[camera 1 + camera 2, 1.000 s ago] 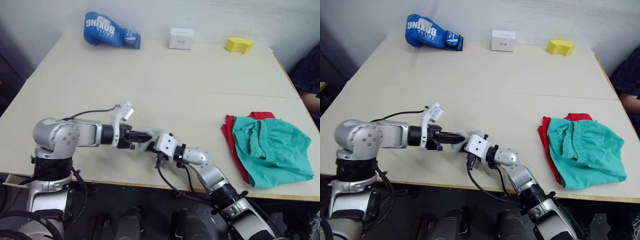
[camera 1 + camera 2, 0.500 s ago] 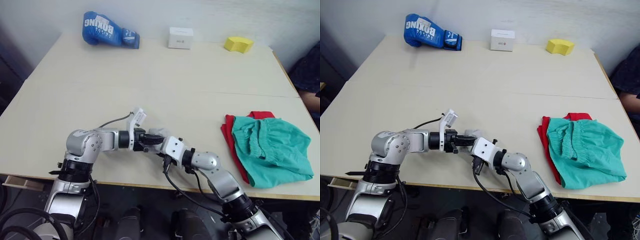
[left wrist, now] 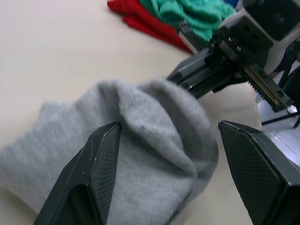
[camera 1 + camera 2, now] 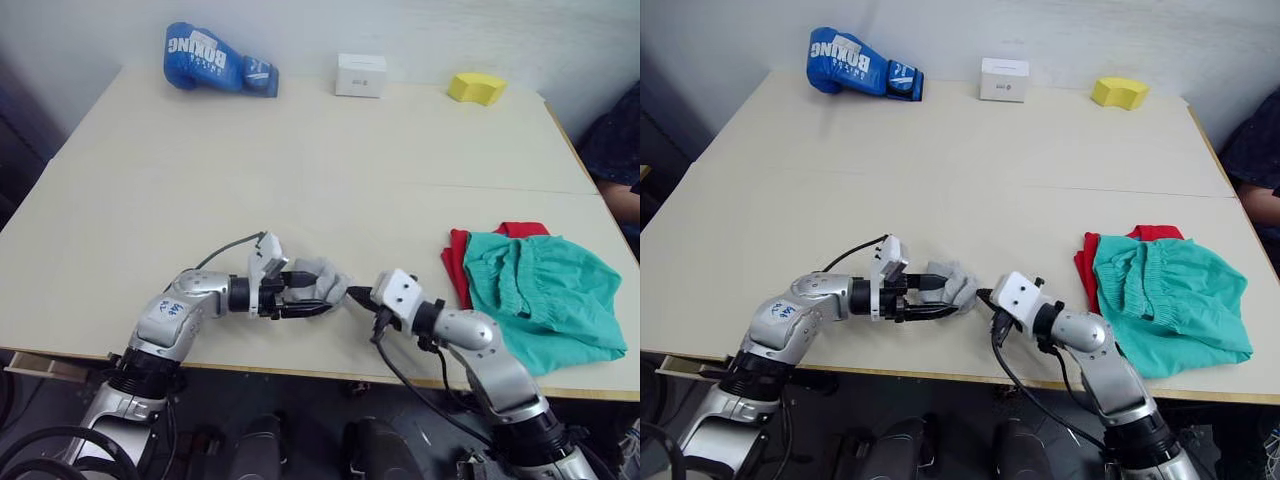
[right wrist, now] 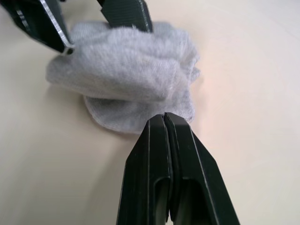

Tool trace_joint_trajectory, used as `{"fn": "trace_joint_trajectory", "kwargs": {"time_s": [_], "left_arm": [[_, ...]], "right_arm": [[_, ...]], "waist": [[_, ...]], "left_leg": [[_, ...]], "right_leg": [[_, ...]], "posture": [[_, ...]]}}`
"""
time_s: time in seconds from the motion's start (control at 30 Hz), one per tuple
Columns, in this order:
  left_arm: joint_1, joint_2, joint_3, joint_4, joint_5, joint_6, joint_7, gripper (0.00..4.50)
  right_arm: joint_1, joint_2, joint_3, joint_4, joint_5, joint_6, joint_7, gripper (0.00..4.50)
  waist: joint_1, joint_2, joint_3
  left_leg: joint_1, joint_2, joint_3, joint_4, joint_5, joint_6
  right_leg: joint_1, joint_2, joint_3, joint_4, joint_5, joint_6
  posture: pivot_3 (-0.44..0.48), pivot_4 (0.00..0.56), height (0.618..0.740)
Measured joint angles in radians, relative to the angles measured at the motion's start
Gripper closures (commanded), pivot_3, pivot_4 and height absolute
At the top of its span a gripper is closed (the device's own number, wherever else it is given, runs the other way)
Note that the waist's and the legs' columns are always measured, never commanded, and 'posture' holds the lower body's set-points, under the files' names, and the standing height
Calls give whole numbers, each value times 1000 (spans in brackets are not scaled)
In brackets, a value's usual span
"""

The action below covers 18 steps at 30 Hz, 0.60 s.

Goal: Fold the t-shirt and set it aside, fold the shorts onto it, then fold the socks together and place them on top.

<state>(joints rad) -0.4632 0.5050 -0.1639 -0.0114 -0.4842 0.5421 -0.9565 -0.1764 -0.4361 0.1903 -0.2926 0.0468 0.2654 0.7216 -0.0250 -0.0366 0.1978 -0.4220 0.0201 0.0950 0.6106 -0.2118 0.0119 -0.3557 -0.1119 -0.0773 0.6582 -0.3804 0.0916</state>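
Left gripper [image 4: 312, 296] low over the table [image 4: 330, 160] near the front edge, fingers spread wide on either side of the socks [image 4: 318, 281], one finger above the bundle and one below in the head views; in the left wrist view the two black fingers [image 3: 101, 164] stand well apart with the grey bundle [image 3: 140, 150] between them, contact with the pads not clear. Right gripper [image 4: 357, 296] at 3 o'clock of the socks, pointing toward them, fingers pressed flat together with no gap in the right wrist view [image 5: 165, 123], tips just at the bundle's edge, nothing seen pinched between them. Socks crumpled into one rounded grey lump on the tabletop, a flatter layer underneath and a puffier fold on top, lying between the two grippers.

Shorts [image 4: 545, 300] spread on top of the t-shirt [image 4: 462, 268] at 3 o'clock of the socks, well apart from them, near the table's right edge; red cloth visible only as a strip along the teal pile's left side and a corner at its far end.

Blue boxing glove [image 4: 215, 60] at 11 o'clock at the far edge, white box [image 4: 361, 75] at 12 o'clock, yellow block [image 4: 477, 88] at 1 o'clock, all well apart from the garments.
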Motion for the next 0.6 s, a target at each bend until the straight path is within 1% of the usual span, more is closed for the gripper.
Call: {"fn": "trace_joint_trajectory", "kwargs": {"time_s": [0.13,0.2,0.23,0.3,0.37,0.4,0.47,0.57,0.6], "left_arm": [[29,4,45,-3,-2,-52,-18,1039],[38,8,94,-14,-26,-44,-17,1039],[38,8,125,-17,-40,-35,-11,1216],[38,8,173,-18,-58,-29,3,1667],[38,6,192,-6,-48,-65,11,2250],[38,1,189,12,-21,-105,16,2625],[45,-7,169,58,29,-166,19,3293],[64,-30,133,112,101,-230,39,4264],[64,-38,125,124,120,-243,51,4478]], "right_arm": [[18,-35,-61,-4,51,0,15,4500],[17,-48,-101,-6,79,1,17,4500],[12,-50,-123,-7,94,3,15,4500],[-12,-44,-157,-15,131,19,7,4500],[-60,-13,-169,-25,169,38,-3,4500],[-91,9,-161,-32,182,42,-6,4500],[-133,42,-130,-50,192,42,-9,4500],[-158,99,-63,-42,179,38,-24,4500],[-162,113,-33,-25,163,31,-29,4500]], "waist": [[-1,0,0],[-1,0,0],[-1,0,0],[-2,0,0],[-4,0,0],[-4,0,0],[-2,0,0],[0,0,0],[1,0,0]], "left_leg": [[0,0,0,0,0,1],[0,0,0,0,0,1],[0,0,0,0,0,1],[0,0,0,0,0,2],[0,0,0,0,0,1],[0,0,0,0,0,1],[0,0,0,0,0,1],[-1,0,0,1,-1,2],[-1,-1,0,1,-1,3]], "right_leg": [[0,0,0,0,0,0],[0,0,0,0,0,0],[0,0,0,0,0,0],[0,0,0,0,0,0],[0,0,0,1,0,0],[0,0,0,1,0,0],[0,0,-1,1,0,0],[0,0,-1,1,0,0],[0,-1,-1,0,0,0]], "posture": [[0,150,740],[0,150,740],[0,150,740],[0,150,740],[0,150,740],[0,150,740],[0,150,740],[0,150,740],[0,150,740]]}}
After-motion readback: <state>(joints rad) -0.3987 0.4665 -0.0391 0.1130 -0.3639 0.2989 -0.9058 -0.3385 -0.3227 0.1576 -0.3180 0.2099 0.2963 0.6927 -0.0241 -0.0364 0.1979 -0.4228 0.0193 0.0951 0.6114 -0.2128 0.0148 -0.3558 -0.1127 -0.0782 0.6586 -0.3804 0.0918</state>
